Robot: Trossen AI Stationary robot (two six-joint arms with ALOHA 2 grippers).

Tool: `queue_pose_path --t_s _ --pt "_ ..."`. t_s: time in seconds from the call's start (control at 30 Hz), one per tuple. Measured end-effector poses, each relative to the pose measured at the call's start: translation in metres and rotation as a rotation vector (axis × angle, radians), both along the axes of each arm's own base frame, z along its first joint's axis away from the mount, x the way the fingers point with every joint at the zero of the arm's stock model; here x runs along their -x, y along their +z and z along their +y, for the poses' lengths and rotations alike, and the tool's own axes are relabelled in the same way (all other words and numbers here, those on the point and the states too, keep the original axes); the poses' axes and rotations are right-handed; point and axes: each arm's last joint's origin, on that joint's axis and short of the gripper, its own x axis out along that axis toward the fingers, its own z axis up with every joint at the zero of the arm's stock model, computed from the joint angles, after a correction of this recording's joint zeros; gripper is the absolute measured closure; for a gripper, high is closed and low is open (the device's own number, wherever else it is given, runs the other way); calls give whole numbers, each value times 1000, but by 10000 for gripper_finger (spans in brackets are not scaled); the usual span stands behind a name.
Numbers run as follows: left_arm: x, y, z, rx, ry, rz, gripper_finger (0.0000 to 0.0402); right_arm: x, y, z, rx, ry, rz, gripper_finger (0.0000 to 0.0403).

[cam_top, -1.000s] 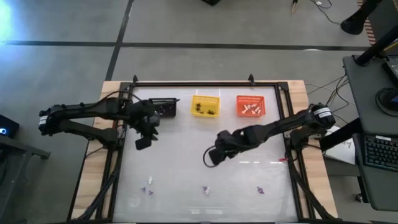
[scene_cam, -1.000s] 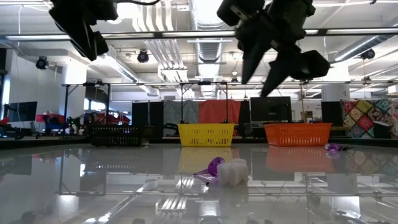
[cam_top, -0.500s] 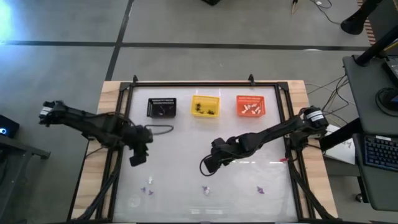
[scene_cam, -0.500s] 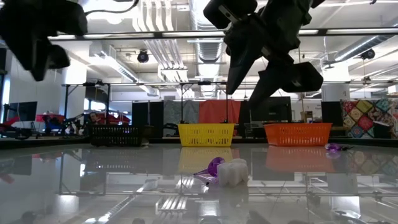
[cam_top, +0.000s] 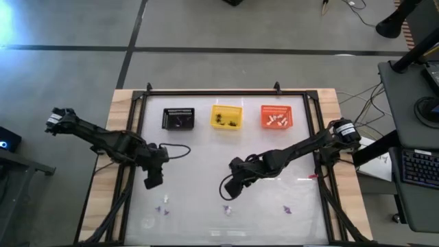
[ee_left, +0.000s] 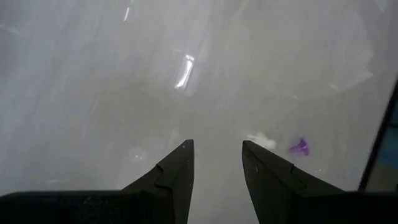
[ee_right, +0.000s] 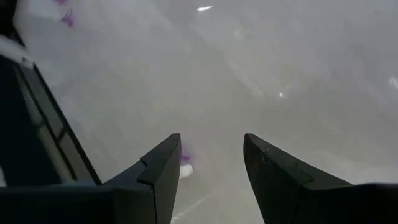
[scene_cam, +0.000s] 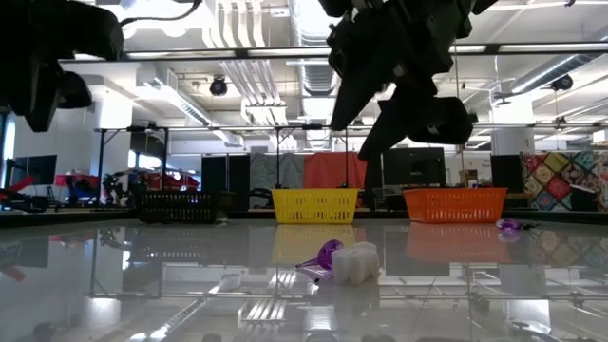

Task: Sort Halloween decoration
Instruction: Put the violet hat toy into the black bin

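High view: my right gripper (cam_top: 227,192) hangs over the glass table (cam_top: 206,158), nearer me than the yellow basket (cam_top: 226,116), jaws part open and holding nothing; my left gripper (cam_top: 152,180) sits on the black basket (cam_top: 178,118) side of that same line, also open and empty; both well clear of the baskets. The trinkets left to sort lie along the near edge, farthest from the yellow basket: a purple and white pair (cam_top: 228,210) straight out from it, just past my right gripper; two purple pieces and a white one (cam_top: 163,208) toward the left arm's side; a lone purple piece (cam_top: 287,209) on the orange basket (cam_top: 276,117) side.

Risks, as I judge them: the pieces are tiny and the middle pair sits touching, so a closing jaw could grab both colours at once or flick one off the slick glass; glare could throw off my aim; coming down too hard means fingertips hitting the glass.

The low view shows the near pair (scene_cam: 342,262) as a purple piece leaning against a white lump, which the high view flattens to specks; the right wrist view puts that pair (ee_right: 185,163) just beside one fingertip, in the gap between them; the left wrist view shows its own pair (ee_left: 283,144) off to one side of the jaws; only the high view shows basket contents.
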Motion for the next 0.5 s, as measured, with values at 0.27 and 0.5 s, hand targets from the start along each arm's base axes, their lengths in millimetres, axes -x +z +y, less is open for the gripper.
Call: queue_pose_path --t_s 0.27,0.5 --pt "-9 17 -3 17 25 -48 283 0 -5 16 86 169 -57 236" --pt "-14 26 -3 -24 73 -91 283 -4 -12 26 93 200 -86 236"
